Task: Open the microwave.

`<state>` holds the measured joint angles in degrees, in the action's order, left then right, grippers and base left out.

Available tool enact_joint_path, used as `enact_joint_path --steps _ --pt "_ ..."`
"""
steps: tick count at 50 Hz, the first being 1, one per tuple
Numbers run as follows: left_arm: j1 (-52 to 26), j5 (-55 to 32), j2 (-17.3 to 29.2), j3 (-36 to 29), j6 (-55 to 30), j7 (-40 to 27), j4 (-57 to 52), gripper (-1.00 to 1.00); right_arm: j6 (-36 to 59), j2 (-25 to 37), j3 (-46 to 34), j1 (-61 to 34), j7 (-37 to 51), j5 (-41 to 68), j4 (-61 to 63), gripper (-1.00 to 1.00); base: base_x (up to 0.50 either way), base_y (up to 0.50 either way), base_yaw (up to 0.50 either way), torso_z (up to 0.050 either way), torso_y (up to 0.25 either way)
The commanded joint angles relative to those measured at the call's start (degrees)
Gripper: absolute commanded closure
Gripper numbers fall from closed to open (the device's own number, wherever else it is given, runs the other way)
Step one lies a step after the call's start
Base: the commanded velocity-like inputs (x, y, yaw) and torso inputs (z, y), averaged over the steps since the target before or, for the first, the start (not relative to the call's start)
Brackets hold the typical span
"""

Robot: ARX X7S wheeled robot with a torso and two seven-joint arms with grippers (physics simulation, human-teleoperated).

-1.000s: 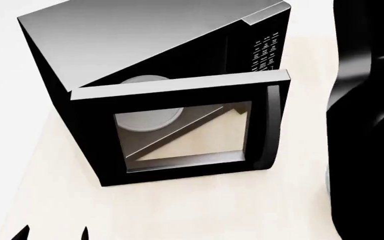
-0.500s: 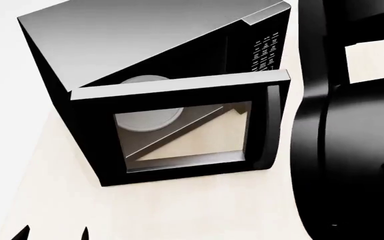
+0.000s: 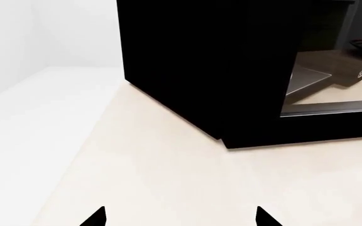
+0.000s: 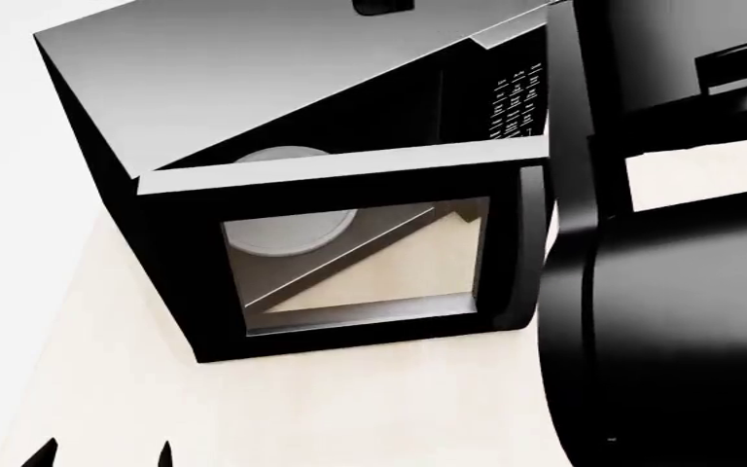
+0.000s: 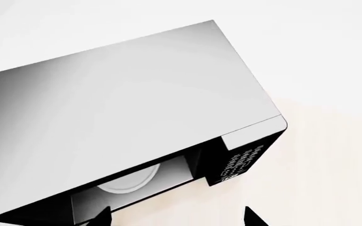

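The microwave (image 4: 269, 68) is a black box with a grey top, and its glass-windowed door (image 4: 347, 253) stands partly open. Its black handle (image 4: 524, 263) runs down the door's right edge, right beside my right arm (image 4: 672, 311). The white turntable (image 4: 283, 158) shows inside, with the keypad (image 4: 514, 102) to its right. My left gripper (image 4: 104, 455) is low and near, open and empty, well short of the microwave (image 3: 187, 70). My right gripper (image 5: 177, 219) is open and empty, hovering above the microwave's top (image 5: 118, 94) and keypad (image 5: 239, 161).
The microwave stands on a beige counter (image 4: 347, 409) whose left edge (image 3: 74, 155) meets a white surface. My bulky right arm fills the right side of the head view and hides the counter behind it.
My right arm has swept leftward across the head view and now overlaps the door's right edge. The door and my left gripper have not moved.
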<state>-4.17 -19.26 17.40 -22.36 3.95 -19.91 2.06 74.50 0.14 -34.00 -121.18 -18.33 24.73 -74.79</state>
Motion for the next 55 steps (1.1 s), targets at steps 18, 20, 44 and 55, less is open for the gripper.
enact_joint_path --steps 18,20,44,55 --pt "-0.2 -0.2 0.2 -0.4 0.1 -0.3 0.2 -1.00 -1.5 0.2 2.8 5.0 0.7 -2.5 0.0 -1.00 0.00 0.00 0.00 0.000 0.000" --pt "-0.3 -0.2 0.2 -0.4 0.1 -0.3 0.2 -1.00 -1.5 0.2 3.2 5.4 0.8 -2.8 0.0 -1.00 0.00 0.00 0.00 0.000 0.000" --pt "-0.2 -0.5 0.4 -0.7 0.2 -0.6 0.0 -1.00 -3.9 0.1 5.8 10.1 1.5 -5.9 0.0 -1.00 0.00 0.00 0.00 0.000 0.000" --pt "-0.3 -0.5 0.5 -0.8 0.3 -0.7 0.1 -1.00 -4.4 0.2 7.6 12.1 1.6 -8.0 0.0 -1.00 0.00 0.00 0.00 0.000 0.000"
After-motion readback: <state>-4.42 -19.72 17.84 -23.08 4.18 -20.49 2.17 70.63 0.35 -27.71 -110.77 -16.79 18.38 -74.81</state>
